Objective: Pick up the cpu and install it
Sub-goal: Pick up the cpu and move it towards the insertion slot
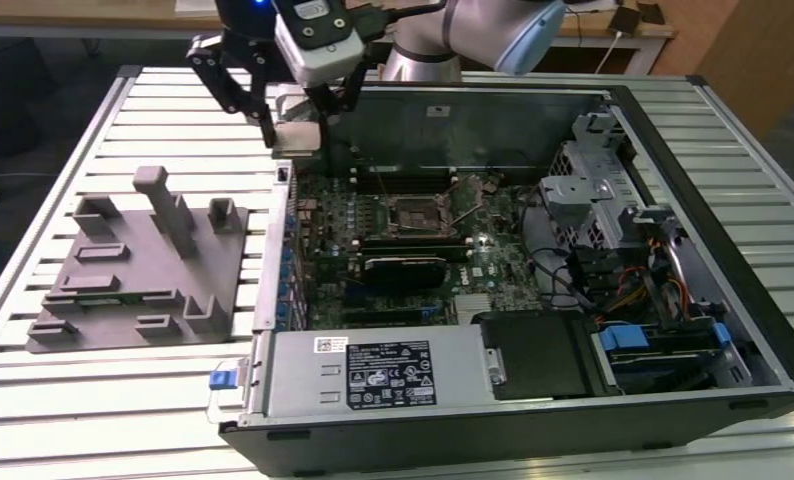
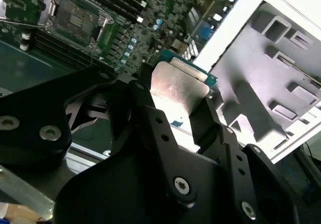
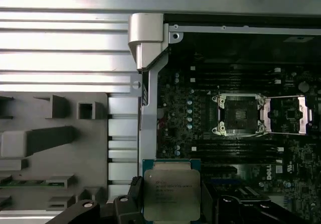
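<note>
Over the case wall (image 3: 148, 108), one edge of the cpu (image 3: 172, 194) is cut off in the first wrist view; the gripper (image 3: 172, 206) clamps it by two opposite sides, well apart from the socket (image 3: 239, 114).

The cpu (image 3: 172, 194): pale silver-beige top, green rim. The jaws: matte black. Motherboard (image 1: 493, 250): dark green, black slots. Fixture tray (image 1: 130, 292): uniform grey. Counter (image 1: 104, 412): silver-white, ribbed in parallel slats. Computer case (image 1: 531, 432): black.
</note>
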`<action>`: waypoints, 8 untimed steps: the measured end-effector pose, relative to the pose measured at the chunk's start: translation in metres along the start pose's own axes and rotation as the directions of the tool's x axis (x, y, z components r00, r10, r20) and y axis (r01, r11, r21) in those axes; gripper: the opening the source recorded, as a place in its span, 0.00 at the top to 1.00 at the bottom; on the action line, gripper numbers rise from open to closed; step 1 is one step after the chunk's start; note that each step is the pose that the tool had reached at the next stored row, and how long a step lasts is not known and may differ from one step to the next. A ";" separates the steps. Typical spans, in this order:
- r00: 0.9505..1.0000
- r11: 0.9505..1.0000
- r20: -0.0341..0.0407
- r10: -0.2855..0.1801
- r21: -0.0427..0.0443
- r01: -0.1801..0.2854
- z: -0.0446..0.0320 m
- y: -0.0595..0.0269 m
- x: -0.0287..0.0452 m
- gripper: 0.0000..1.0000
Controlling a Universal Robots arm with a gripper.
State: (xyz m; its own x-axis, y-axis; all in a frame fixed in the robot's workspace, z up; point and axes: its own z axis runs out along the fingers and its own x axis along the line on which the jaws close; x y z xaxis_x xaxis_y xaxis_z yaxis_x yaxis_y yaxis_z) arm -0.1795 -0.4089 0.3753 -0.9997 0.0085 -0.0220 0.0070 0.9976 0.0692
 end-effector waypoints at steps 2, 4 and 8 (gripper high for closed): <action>1.000 1.000 0.000 0.000 0.000 0.000 0.0002 0.0001 -0.0072 0.46; 1.000 1.000 0.000 0.000 0.000 0.000 0.0003 0.0001 -0.0145 0.46; 1.000 1.000 0.000 0.000 0.000 0.000 0.0007 0.0002 -0.0287 0.46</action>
State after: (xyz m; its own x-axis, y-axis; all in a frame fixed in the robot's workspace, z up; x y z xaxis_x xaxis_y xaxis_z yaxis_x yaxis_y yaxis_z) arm -0.1507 -0.4089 0.3753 -0.9997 0.0087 -0.0219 0.0071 0.9976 0.0693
